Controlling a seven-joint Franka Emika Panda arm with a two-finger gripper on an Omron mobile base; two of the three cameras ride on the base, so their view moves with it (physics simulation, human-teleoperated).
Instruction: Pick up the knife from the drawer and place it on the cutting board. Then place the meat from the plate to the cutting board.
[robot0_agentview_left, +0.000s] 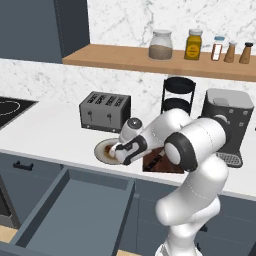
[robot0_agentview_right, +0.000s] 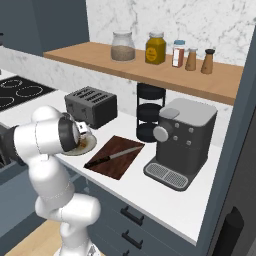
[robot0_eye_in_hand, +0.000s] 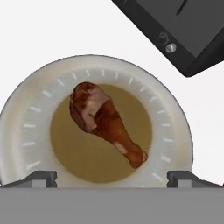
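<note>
While the claw (robot0_eye_in_hand: 112, 177) hangs over the plate (robot0_eye_in_hand: 30, 127) with its jaws spread wide and nothing between them, the meat (robot0_eye_in_hand: 105, 120), a drumstick, lies loose on the plate's olive centre. Knife (robot0_agentview_right: 111, 156): flat on the cutting board (robot0_agentview_right: 120, 167), just right of the plate on the tabletop (robot0_agentview_right: 150, 187). Drawer (robot0_agentview_left: 75, 210): pulled open below. Toaster (robot0_agentview_right: 91, 105): behind the plate.
</note>
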